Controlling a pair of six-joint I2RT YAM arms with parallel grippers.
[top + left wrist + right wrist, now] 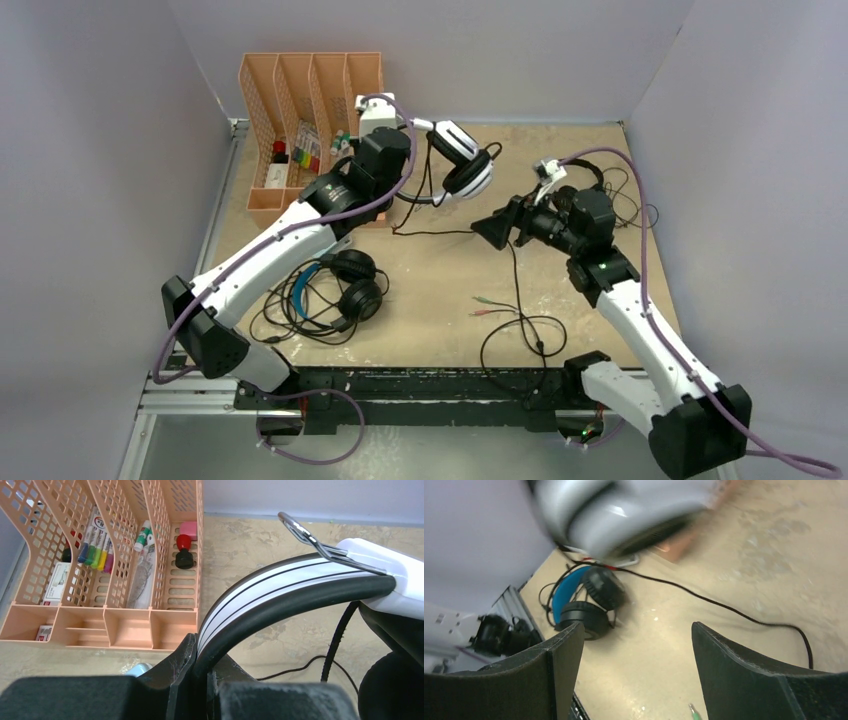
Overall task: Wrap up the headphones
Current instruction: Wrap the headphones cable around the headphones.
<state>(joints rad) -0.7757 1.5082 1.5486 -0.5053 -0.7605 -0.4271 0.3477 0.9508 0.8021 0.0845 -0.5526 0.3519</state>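
My left gripper (407,130) (202,667) is shut on the headband (280,582) of the white-and-black headphones (462,158), holding them above the table's far middle. Their thin black cable (515,270) (724,605) hangs down and trails across the table to coloured plugs (495,306). My right gripper (497,228) (638,650) hovers to the right of that headset, open, with nothing between its fingers. The headphones with the blue headband (343,285) (584,597) lie at the near left. A slim all-black headset (598,172) lies behind my right arm, mostly hidden.
A peach desk organiser (300,120) (125,555) with markers and small items stands at the far left, close to my left wrist. Loose cable loops (520,345) lie near the front edge. Grey walls close in the left, back and right.
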